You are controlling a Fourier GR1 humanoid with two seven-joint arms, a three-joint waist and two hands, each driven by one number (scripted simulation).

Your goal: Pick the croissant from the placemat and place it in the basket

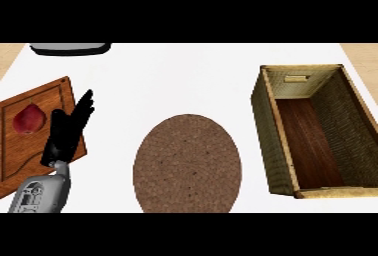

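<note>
You see a white counter (184,80) from steeply above. In the middle, toward the near side, lies the oval brown placemat (187,164), woven, flat on the counter. Its surface is bare, and the croissant does not show anywhere in this view, so you cannot say from here where it is.

At the right stands the rectangular wicker basket (267,145), with its long side running from near to far. Its inside has a dark wooden floor, and on the far inner wall there is a small pale tag. The basket is apart from the placemat, with a strip of white counter between them.

At the left lies a wooden cutting board (22,155), turned at an angle. On it rests a red fruit (29,119), pointed at one end, maybe a small pear or a fig; the view does not let you decide.

The left hand (66,132) shows over the right edge of the board, with its grey forearm coming from the near left corner. The fingers are straight and point away from you, holding nothing. The right hand does not show.

At the far left edge you see part of a grey object with a dark rim (70,48).
</note>
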